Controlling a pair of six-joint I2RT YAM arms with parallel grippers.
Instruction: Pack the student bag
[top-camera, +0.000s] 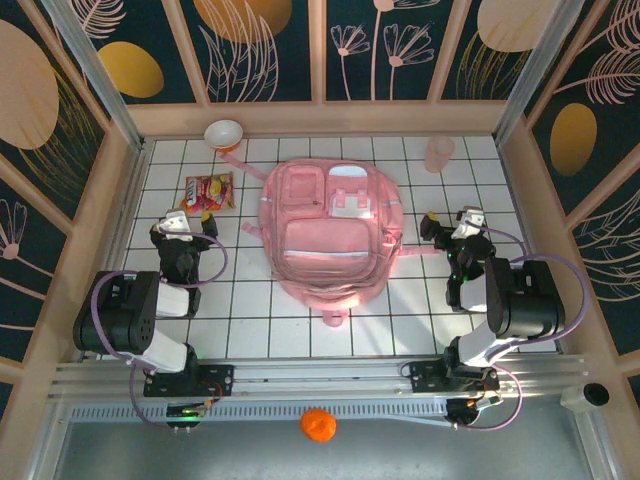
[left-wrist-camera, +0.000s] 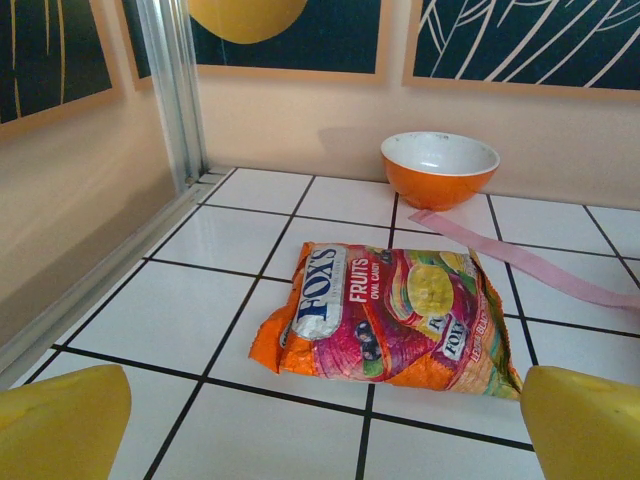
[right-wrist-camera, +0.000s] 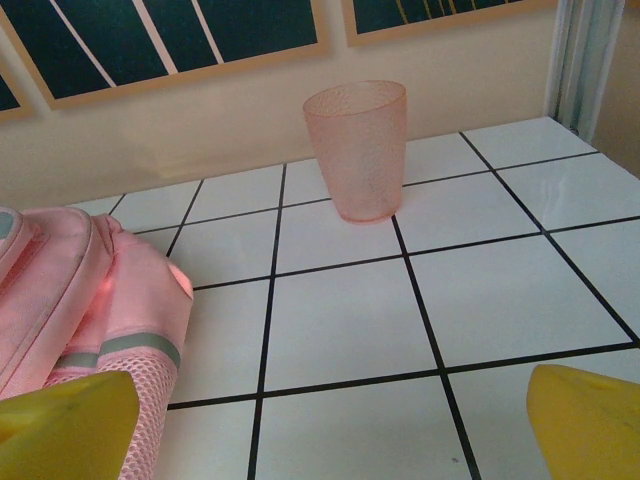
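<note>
The student bag (top-camera: 330, 235), a big pink backpack, lies flat in the middle of the tiled table with its front pockets up and closed; its side (right-wrist-camera: 60, 300) appears at the left of the right wrist view. My left gripper (top-camera: 187, 216) (left-wrist-camera: 330, 430) is open just in front of a Fox's fruit candy packet (top-camera: 208, 191) (left-wrist-camera: 385, 320), not touching it. To the right of the bag my right gripper (top-camera: 452, 216) (right-wrist-camera: 330, 430) is open over bare tiles, facing a translucent pink cup (top-camera: 438, 153) (right-wrist-camera: 357, 150) that stands upright.
An orange bowl (top-camera: 224, 133) (left-wrist-camera: 440, 168) sits by the back wall behind the candy packet. A pink bag strap (left-wrist-camera: 530, 262) trails across the tiles beside it. Wooden walls close in the table on three sides. An orange ball (top-camera: 317, 424) lies below the arm rail.
</note>
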